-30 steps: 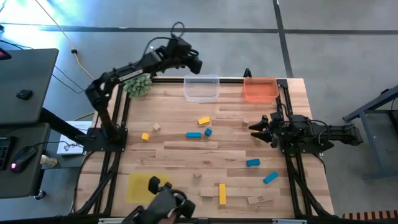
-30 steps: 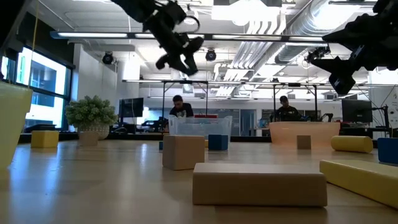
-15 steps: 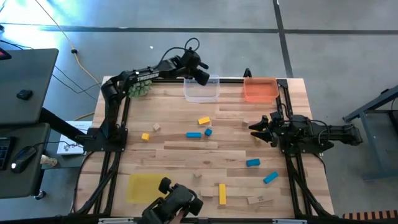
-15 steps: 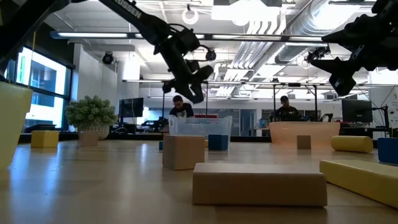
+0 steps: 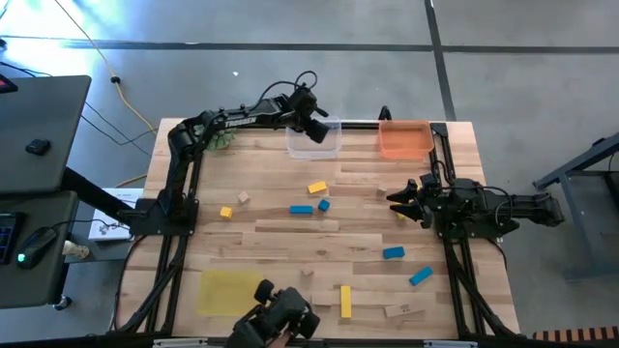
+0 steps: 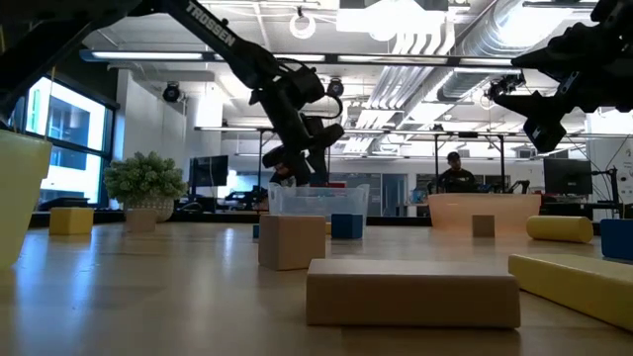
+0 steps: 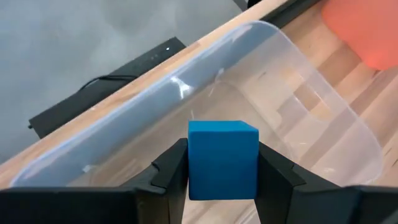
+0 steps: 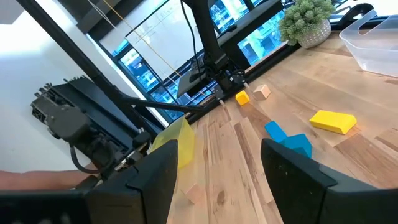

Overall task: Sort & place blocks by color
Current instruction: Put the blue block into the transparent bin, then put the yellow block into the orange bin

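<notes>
My left gripper [image 7: 222, 163] is closed on a blue cube [image 7: 222, 160], the two fingers pressing its opposite flat sides, and I hold it above the clear tray [image 7: 292, 99] at the far edge of the table [image 5: 271, 232], ready to let go into it. The cube looks like painted wood — light, rigid, with square faces that give my pads a sure seat, so a modest squeeze across the middle of two parallel sides is the right hold; I judge the paint slightly slick, so a corner grip could let it twist. My right gripper [image 5: 395, 198] waits at the right side of the table, its fingers spread and empty. The other blocks lie scattered over the table — a yellow one [image 5: 317, 188] and two blue ones [image 5: 301, 209] near the middle, more blue and yellow ones nearer.
</notes>
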You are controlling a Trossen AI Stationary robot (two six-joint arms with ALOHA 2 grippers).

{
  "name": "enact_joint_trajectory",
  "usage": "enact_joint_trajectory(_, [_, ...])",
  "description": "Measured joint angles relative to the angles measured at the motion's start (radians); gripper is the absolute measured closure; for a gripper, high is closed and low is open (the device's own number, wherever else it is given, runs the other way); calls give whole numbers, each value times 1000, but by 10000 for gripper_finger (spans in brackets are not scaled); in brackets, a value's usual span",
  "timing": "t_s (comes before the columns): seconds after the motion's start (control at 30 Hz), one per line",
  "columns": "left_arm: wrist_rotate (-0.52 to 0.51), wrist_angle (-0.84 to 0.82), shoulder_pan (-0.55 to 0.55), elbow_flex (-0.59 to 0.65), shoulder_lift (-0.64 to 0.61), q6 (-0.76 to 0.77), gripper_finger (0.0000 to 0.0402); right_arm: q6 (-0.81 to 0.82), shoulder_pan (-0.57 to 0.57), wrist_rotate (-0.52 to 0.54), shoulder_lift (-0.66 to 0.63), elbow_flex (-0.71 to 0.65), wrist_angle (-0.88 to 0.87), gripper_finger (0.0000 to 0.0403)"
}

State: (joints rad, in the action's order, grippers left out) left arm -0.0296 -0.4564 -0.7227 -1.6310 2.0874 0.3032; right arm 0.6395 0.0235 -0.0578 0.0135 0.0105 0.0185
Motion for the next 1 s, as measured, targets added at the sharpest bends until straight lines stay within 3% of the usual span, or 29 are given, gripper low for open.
enact_joint_trajectory(0.63, [35,10,4,0,-1,0,273,0,0,28,0,0,-3,182])
enact_joint_trajectory(1.0, [42,11,4,0,-1,46,213,0,0,28,0,0,-3,183])
